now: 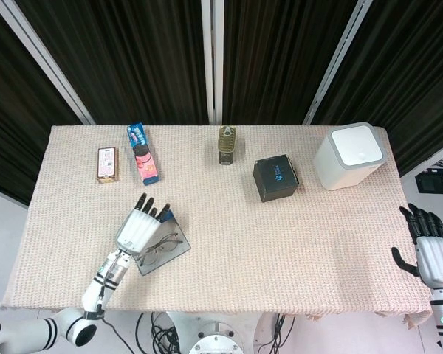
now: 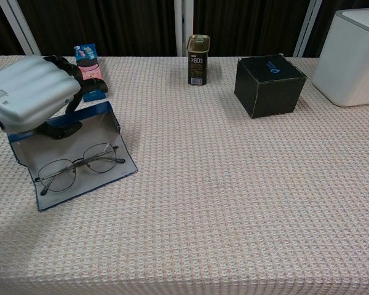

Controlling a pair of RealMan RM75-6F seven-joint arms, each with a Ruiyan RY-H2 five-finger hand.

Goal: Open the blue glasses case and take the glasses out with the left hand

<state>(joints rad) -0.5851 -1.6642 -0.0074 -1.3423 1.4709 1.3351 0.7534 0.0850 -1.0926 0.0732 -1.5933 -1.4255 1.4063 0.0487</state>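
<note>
Near the bench's front-left corner, the flat blue fabric glasses case [image 2: 80, 161] lies open, thin wire-framed glasses [image 2: 80, 166] resting on its flap; the left hand [image 2: 32, 92] grips the case's back edge, thumb inside and fingers behind, tilting it so that the glasses slide out.

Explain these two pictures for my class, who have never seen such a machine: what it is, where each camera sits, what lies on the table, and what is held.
This is a two-armed robot with human-like hands. One camera looks down from its head, the other looks forward from its chest. On the cloth-covered table lies an open blue glasses case with glasses resting on its flap. The left hand grips the case by its back edge. The right hand waits empty beside the table. Farther back stand a can, a black box, a white bin and snack packets.
</note>
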